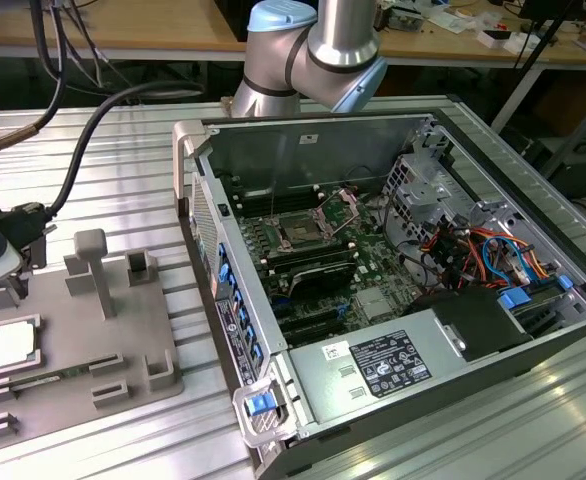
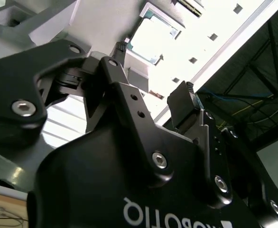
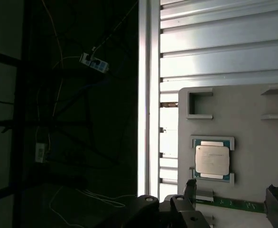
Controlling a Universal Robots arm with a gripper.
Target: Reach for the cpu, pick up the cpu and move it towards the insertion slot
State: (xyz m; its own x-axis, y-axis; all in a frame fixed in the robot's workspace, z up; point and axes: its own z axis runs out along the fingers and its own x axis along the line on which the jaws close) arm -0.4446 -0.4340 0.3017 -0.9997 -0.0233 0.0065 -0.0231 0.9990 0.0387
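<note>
Black jaws stand wide apart and empty. I see the gripper (image 3: 232,186) poised near the cpu (image 3: 213,160), clear of it. The cpu lies flat in its recess on the grey tray (image 1: 73,340), well apart from the insertion slot (image 1: 301,232). Risk, as I judge it: an off-centre descent lands a fingertip on the recess rim and tilts the chip. The wrist points down at the tray.

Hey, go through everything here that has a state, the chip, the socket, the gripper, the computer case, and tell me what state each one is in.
cpu: lying flat in its holder on the grey tray, not gripped.
insertion slot: empty, its bracket appears raised.
gripper: open, holding nothing, close to the cpu.
computer case: open, insides exposed.
</note>
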